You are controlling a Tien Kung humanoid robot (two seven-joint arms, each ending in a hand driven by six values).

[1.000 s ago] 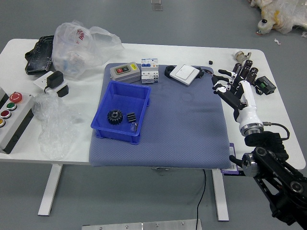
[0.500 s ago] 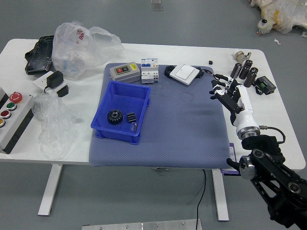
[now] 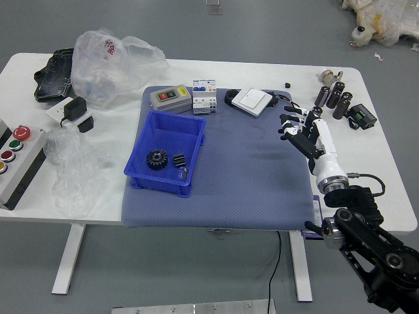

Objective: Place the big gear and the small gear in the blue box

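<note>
Well left of my right hand (image 3: 306, 136), its fingers spread and seemingly empty, the blue box (image 3: 156, 184) holds the toothed gear (image 3: 157, 159); moving further leftward seems next.

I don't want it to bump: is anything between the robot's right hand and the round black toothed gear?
Yes: the right wall of the blue plastic box, then the small black ribbed piece beside the gear. From the right hand to the box, nothing visible stands on the blue-grey mat.
</note>
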